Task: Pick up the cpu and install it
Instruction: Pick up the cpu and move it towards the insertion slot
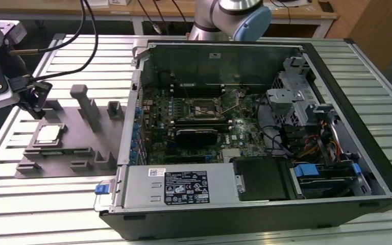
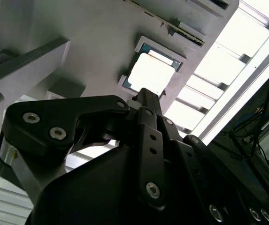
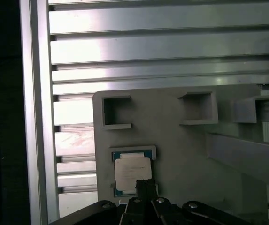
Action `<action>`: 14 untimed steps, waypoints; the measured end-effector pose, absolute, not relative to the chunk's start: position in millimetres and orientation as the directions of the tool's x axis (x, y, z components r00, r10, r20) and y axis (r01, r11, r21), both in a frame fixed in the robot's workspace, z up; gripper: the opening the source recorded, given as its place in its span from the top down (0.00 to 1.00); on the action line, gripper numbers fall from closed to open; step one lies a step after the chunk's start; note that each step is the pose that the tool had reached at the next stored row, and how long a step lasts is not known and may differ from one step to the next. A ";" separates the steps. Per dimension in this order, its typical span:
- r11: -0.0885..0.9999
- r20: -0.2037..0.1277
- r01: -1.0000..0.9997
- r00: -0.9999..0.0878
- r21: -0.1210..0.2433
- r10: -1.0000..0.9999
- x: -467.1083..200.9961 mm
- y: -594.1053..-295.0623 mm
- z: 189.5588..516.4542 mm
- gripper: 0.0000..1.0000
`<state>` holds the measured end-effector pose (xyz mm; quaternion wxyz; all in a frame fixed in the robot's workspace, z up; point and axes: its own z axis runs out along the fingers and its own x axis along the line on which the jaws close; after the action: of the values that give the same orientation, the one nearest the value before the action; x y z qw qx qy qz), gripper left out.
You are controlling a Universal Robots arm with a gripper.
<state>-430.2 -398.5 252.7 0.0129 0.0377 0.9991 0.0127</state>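
The cpu (image 1: 48, 133) is a small square chip with a shiny pale top. It lies flat in a recess of the grey fixture plate (image 1: 59, 168) at the exterior view's left. It also shows in both wrist views, cpu (image 2: 149, 74) and cpu (image 3: 132, 170). My gripper (image 1: 32, 103) hangs a little above the plate, just behind the chip and apart from it. Its dark fingers meet at the tips, gripper (image 2: 144, 93) and gripper (image 3: 144, 183), shut with nothing held. The black socket (image 1: 205, 108) sits on the motherboard inside the open computer case.
Grey upright posts (image 1: 86, 104) and small blocks (image 1: 80, 164) rise from the fixture plate around the chip. The open case (image 1: 250, 204) fills the middle and right of the slatted metal table (image 1: 19, 204). Cables (image 1: 80, 56) loop through the air above the table from the gripper.
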 end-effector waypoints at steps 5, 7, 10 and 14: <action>0.997 -0.025 0.075 -0.997 0.026 0.076 -432.0 -399.2 246.6 0.89; 0.997 -0.024 0.075 -0.997 0.026 0.076 -432.4 -399.6 243.7 0.89; 0.997 -0.024 0.075 -0.997 0.026 0.076 -432.8 -400.2 239.4 0.89; 0.997 -0.024 0.075 -0.997 0.026 0.076 -433.3 -401.0 233.4 0.89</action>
<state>-433.3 -401.0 233.4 0.0126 0.0377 0.9991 0.0127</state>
